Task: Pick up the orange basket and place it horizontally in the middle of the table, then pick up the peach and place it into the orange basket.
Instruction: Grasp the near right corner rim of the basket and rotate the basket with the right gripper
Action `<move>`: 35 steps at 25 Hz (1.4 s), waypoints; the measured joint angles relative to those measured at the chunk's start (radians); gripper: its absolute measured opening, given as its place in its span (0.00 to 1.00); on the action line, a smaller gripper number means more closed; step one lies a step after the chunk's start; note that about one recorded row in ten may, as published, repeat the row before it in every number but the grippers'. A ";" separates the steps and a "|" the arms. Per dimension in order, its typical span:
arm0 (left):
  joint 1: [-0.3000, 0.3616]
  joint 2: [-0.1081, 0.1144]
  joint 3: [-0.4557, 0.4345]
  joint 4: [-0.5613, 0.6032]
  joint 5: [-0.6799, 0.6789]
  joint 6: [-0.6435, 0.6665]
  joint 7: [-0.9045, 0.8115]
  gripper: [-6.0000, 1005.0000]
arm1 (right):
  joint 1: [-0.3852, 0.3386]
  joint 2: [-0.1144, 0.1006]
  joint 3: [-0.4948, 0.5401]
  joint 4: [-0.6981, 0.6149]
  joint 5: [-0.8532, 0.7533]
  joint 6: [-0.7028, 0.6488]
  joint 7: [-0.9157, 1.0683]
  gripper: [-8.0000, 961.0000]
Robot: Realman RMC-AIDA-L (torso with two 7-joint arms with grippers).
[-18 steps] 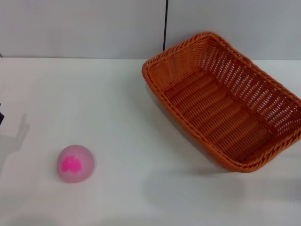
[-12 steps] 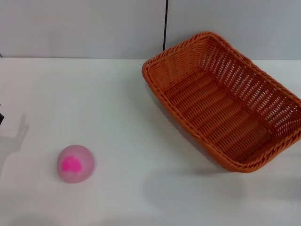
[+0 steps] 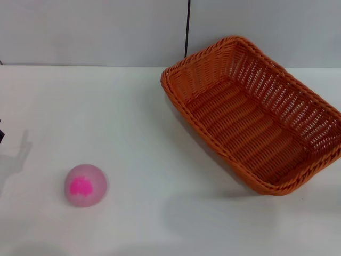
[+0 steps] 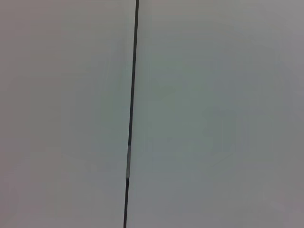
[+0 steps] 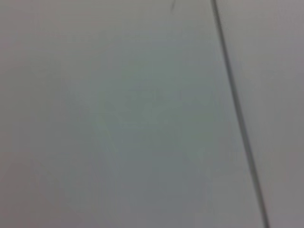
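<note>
the large orange-brown woven wicker basket (image 3: 254,114) sits on the right half of the wide white tabletop (image 3: 138,117), turned at a diagonal with one short end toward the far edge and its far right corner running out of the head view. the small pale-pink round peach with a magenta blotch (image 3: 86,184) rests near the front left, well apart from the basket. neither gripper shows in any view; both wrist cameras see only a plain grey wall with a thin dark seam, so whether either claw is wide or narrow cannot be told. a dark sliver at the head view's left edge cannot be identified.

the basket looks light and fairly stiff, with a braided rim that should give a firm pinch on a long side. the peach looks smooth and likely to roll, so a centred grasp across its widest part seems safest.
</note>
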 joint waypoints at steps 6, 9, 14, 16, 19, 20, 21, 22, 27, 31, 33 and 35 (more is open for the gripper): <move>0.000 0.000 0.000 -0.002 0.000 0.006 -0.002 0.82 | 0.036 -0.010 -0.012 -0.426 -0.360 0.041 0.559 0.81; 0.002 0.000 0.000 -0.003 0.000 0.007 -0.003 0.82 | 0.088 -0.025 -0.016 -0.560 -0.526 -0.012 0.767 0.81; 0.007 0.000 0.000 -0.004 0.000 0.006 -0.005 0.82 | 0.199 -0.077 -0.046 -0.640 -0.783 -0.144 1.032 0.81; 0.012 0.000 0.000 -0.005 0.000 0.002 -0.006 0.82 | 0.249 -0.098 -0.053 -0.642 -0.870 -0.196 1.110 0.81; 0.013 0.000 0.000 -0.005 0.000 0.001 -0.006 0.82 | 0.308 -0.112 -0.064 -0.647 -0.965 -0.236 1.188 0.81; 0.013 0.000 0.000 -0.006 0.000 0.000 -0.006 0.82 | 0.320 -0.113 -0.073 -0.648 -0.986 -0.239 1.202 0.81; 0.013 0.000 0.000 -0.006 0.000 0.000 -0.006 0.82 | 0.329 -0.114 -0.090 -0.647 -1.003 -0.235 1.211 0.81; 0.013 0.000 0.000 -0.007 0.000 0.000 -0.006 0.82 | 0.336 -0.114 -0.102 -0.644 -1.017 -0.226 1.217 0.81; 0.014 0.000 0.000 -0.014 0.000 -0.006 -0.006 0.82 | 0.354 -0.103 -0.176 -0.604 -1.039 -0.155 1.227 0.81; 0.014 0.001 0.000 -0.014 0.000 -0.014 -0.006 0.82 | 0.363 -0.087 -0.231 -0.571 -1.040 -0.092 1.224 0.80; 0.014 0.001 0.000 -0.014 0.000 -0.015 -0.006 0.82 | 0.374 -0.079 -0.247 -0.542 -1.037 -0.061 1.209 0.80; 0.015 0.001 0.000 -0.014 0.000 -0.016 -0.006 0.82 | 0.389 -0.070 -0.255 -0.505 -1.037 -0.028 1.194 0.80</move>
